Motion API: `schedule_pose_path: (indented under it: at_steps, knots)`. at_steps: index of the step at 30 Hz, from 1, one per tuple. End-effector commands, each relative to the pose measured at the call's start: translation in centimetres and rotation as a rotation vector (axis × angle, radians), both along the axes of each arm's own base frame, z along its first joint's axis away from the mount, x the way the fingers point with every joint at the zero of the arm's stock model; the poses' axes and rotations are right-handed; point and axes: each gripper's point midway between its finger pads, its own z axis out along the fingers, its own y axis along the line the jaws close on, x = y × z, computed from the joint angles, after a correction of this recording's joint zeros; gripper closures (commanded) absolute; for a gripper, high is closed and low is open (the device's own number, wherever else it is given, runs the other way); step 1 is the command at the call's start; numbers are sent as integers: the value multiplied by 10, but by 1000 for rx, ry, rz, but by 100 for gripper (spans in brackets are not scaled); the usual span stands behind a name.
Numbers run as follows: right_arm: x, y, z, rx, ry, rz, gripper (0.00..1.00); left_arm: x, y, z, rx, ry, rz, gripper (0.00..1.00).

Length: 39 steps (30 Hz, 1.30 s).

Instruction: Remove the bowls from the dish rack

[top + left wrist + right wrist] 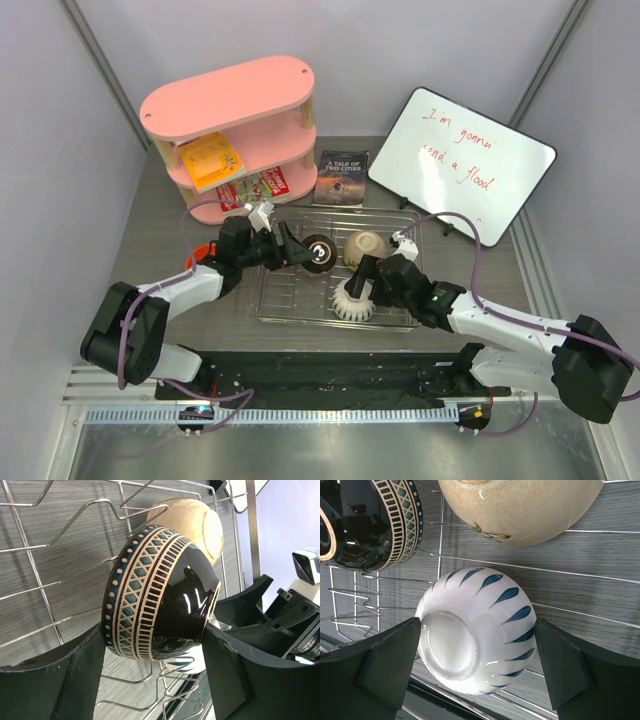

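The silver wire dish rack (283, 303) lies mid-table with three bowls in it. A dark bowl (320, 253) with a patterned band lies foot-up. My left gripper (306, 251) is shut on it, one finger on its rim and the other on its foot, as the left wrist view shows (155, 645). A beige bowl (366, 246) stands just right of it (192, 517). The white bowl (352, 301) with blue strokes lies foot-up (480, 630). My right gripper (360, 283) is open around it, its fingers (395, 660) at opposite sides.
A pink oval shelf unit (230, 100) stands at the back left, with a book (341, 177) and a whiteboard (462, 160) to its right. Something orange (197, 259) peeks out beside my left arm. A black mat (330, 375) runs along the near edge.
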Motion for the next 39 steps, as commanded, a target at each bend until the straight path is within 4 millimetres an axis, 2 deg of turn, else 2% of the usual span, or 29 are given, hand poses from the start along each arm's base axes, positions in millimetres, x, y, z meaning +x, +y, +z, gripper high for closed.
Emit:
schedule_pose_path:
  at_steps: [1, 7, 10, 11, 14, 39]
  knots:
    - [-1, 1, -5, 2, 10, -1, 0, -3, 3, 8, 7, -21, -5, 40]
    - [0, 1, -5, 2, 9, -2, 0, -1, 2, 18, 3, -33, -5, 55]
    - [1, 1, -2, 7, 4, -4, 0, 1, 3, 23, 21, -38, -9, 70]
    - [1, 2, -2, 8, 5, -5, 0, 0, 4, 22, 37, -33, -11, 81]
    - [2, 3, 0, 10, 1, -3, 0, 2, 6, 26, 64, -31, -9, 100]
    - [3, 4, 5, 19, -7, -2, 0, 9, 27, 63, 219, -60, 45, 100]
